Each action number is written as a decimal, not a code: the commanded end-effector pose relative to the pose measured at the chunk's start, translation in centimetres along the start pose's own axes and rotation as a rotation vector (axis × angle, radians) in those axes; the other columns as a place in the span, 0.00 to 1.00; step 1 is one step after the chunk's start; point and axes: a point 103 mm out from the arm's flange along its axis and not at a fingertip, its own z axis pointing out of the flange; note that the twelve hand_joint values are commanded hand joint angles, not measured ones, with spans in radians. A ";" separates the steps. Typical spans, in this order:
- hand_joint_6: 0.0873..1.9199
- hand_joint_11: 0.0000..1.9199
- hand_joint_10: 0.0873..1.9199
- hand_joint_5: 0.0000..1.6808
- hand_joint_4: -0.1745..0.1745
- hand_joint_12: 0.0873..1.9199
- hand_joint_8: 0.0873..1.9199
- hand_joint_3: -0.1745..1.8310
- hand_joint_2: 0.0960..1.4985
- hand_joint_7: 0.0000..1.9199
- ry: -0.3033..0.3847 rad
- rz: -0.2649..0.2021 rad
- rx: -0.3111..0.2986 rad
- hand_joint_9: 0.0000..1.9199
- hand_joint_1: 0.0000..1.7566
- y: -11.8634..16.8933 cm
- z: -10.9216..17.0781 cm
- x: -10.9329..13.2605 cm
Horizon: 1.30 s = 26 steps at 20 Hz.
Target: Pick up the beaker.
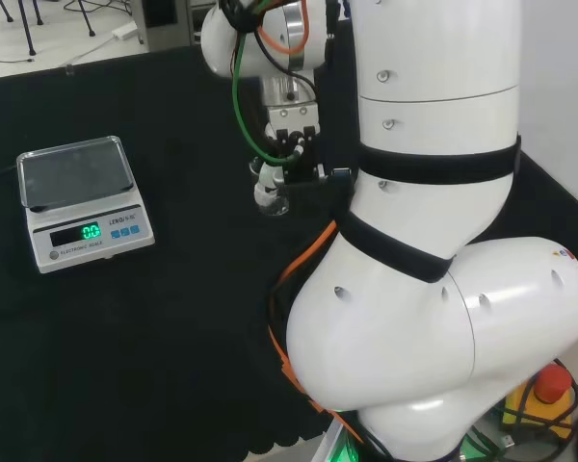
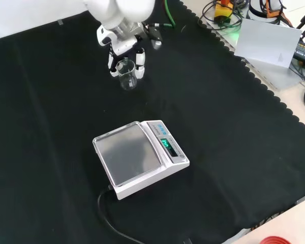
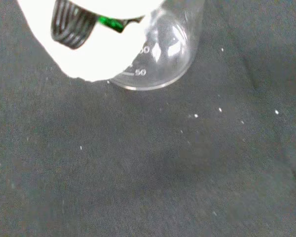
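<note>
While the hand [image 2: 123, 56] is curling its fingers around the clear beaker [image 2: 127, 74] beyond the scale [image 2: 140, 157], the glass is looking light, slippery and breakable, best held around its sides.

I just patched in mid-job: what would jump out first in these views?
In the front view, the hand comes down at the top of the cloth with its fingers either side of a clear beaker standing upright. Nearer the camera sits a white scale, its green display lit and its pan bare.
</note>
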 end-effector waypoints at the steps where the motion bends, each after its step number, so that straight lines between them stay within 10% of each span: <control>1: 0.12 0.86 0.13 0.85 0.16 0.29 0.48 0.39 0.35 0.68 0.067 0.092 -0.225 0.85 0.69 0.9 1.9 1.6; 4: 0.06 0.89 0.10 0.91 0.01 0.23 0.48 0.45 0.31 0.72 0.081 0.081 -0.240 0.88 0.70 0.8 1.7 1.6; 15: 0.05 0.90 0.09 0.93 0.00 0.20 0.48 0.47 0.29 0.73 0.107 0.026 -0.342 0.89 0.70 -3.3 -6.0 0.9; 26: 0.05 0.90 0.09 0.93 0.00 0.20 0.48 0.47 0.29 0.73 0.081 -0.129 -0.392 0.89 0.70 -5.5 -11.8 7.6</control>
